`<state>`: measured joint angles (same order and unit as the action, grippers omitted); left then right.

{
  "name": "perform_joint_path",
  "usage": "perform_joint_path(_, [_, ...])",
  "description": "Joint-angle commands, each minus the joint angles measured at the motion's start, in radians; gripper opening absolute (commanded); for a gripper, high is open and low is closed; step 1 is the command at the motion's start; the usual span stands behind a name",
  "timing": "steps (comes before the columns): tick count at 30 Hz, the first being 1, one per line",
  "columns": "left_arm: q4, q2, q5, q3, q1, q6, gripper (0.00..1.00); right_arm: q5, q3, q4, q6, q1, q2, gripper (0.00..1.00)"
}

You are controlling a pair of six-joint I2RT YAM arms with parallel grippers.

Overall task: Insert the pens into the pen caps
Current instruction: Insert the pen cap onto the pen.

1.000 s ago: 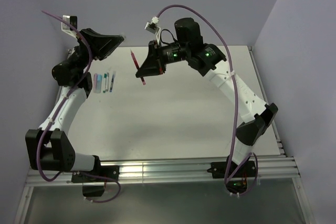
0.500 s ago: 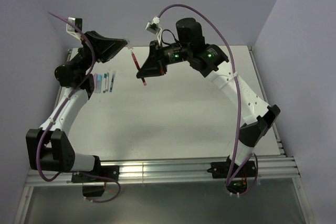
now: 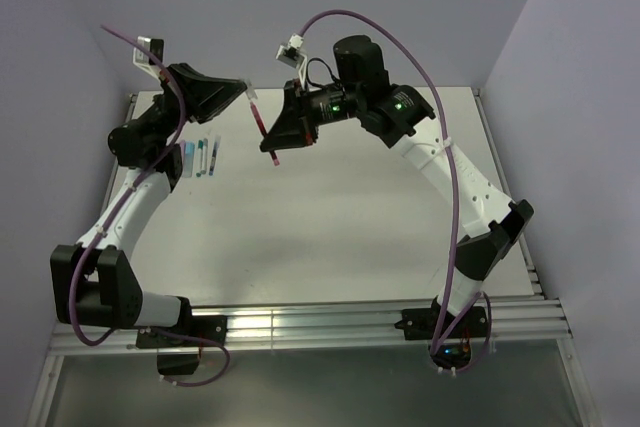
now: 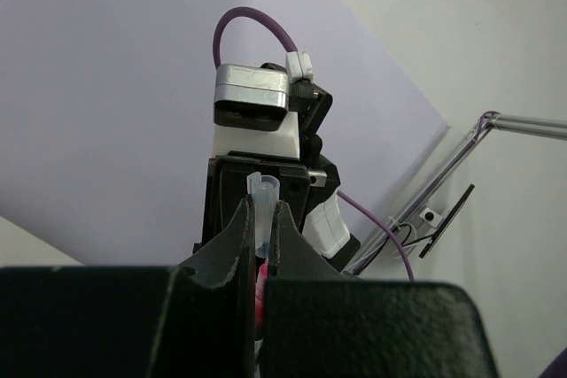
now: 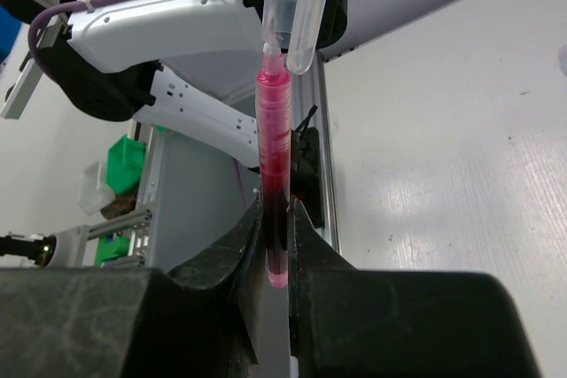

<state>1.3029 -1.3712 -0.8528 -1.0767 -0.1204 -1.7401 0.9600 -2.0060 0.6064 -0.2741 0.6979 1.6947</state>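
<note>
Holds both grippers up off the desk (image 3: 330,237), over its far left part, tips almost meeting. Pinches a clear pen cap (image 3: 248,97) in the left gripper (image 3: 242,94), pressed nearly all the way together with only the narrow tube between the fingers (image 4: 237,236). Lets the cap stick out past the fingertips toward the other arm, flared end foremost.

Clamps a red pen (image 3: 256,117) in the right gripper (image 3: 268,141), closed down tight on the lower part of the barrel, with the longer part standing out beyond the fingers and a short stub left behind them. Aims the pen's pale tip straight at the cap.

From the right wrist, shows that tip meeting the cap's end, a little to one side of the tube's middle line. Cannot tell whether the tip is inside the cap or only lying against it. From the left wrist, shows just a strip of red low in the gap between the fingers, behind the cap.

Leaves a short row of other pens and caps (image 3: 200,157) flat on the desk near its left edge, toward the far left corner, below the left gripper and well apart from both grippers. Shows a light blue piece and a few thin pale and dark sticks in that row, too small to sort further.
</note>
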Motion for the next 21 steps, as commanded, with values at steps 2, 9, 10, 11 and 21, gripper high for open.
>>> perform_joint_path(2, [0.533, 0.040, -0.046, 0.014, -0.008, 0.013, 0.00, 0.003, -0.023, -0.014, 0.009, 0.006, -0.015, 0.00])
perform_joint_path(9, [0.561, 0.050, -0.091, 0.024, -0.013, 0.010, 0.01, -0.001, -0.014, -0.014, 0.007, 0.002, -0.018, 0.00])
perform_joint_path(10, [0.561, 0.050, -0.089, 0.026, -0.013, 0.007, 0.00, -0.003, -0.013, -0.014, 0.009, 0.003, -0.018, 0.00])
perform_joint_path(11, [0.561, 0.053, -0.091, 0.024, -0.013, 0.010, 0.00, -0.003, -0.013, -0.014, 0.007, 0.000, -0.020, 0.00])
perform_joint_path(21, [0.561, 0.064, -0.222, 0.018, -0.038, 0.077, 0.00, 0.005, -0.057, -0.020, -0.014, -0.037, 0.003, 0.00])
